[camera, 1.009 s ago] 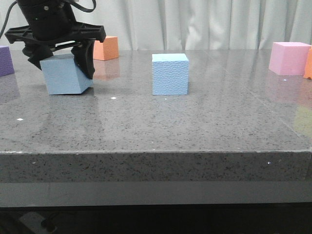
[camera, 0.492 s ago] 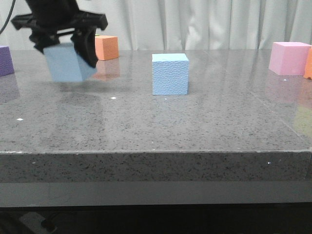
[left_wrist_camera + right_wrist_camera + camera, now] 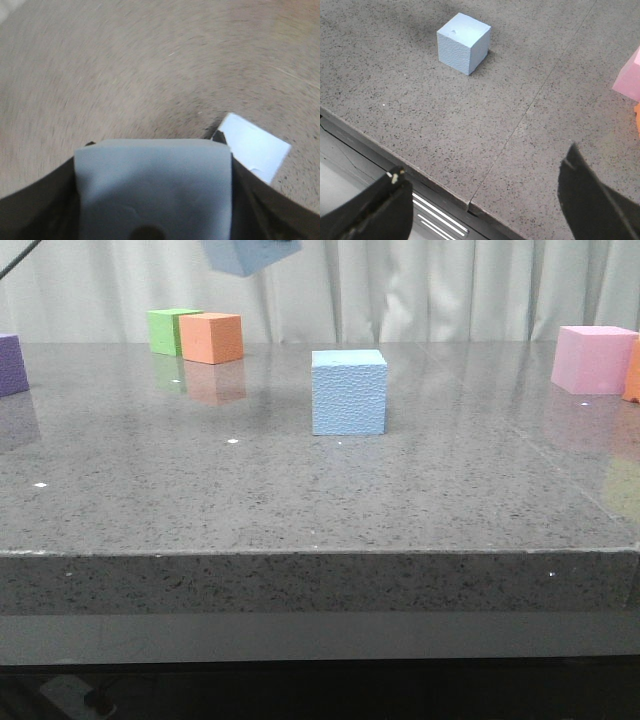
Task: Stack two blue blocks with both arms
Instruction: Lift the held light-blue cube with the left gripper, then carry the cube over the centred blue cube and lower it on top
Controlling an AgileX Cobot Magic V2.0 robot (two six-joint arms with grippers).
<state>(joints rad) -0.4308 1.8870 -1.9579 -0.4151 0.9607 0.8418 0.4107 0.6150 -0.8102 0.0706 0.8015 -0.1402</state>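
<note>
Left hand [image 3: 152,220] clamped on blue block [image 3: 152,187], high above tabletop [image 3: 300,490]. Second block [image 3: 349,392] resting mid-tabletop. Right hand [image 3: 485,210] spread open, holding nothing.

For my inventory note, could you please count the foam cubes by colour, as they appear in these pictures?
Blue: 2, one standing on the table, one lifted in the left gripper near the top edge of the front view.
Green: 1
Orange: 2, one beside the green, one a sliver at the right edge.
Pink: 1
Purple: 1
Total: 7 cubes.
</note>
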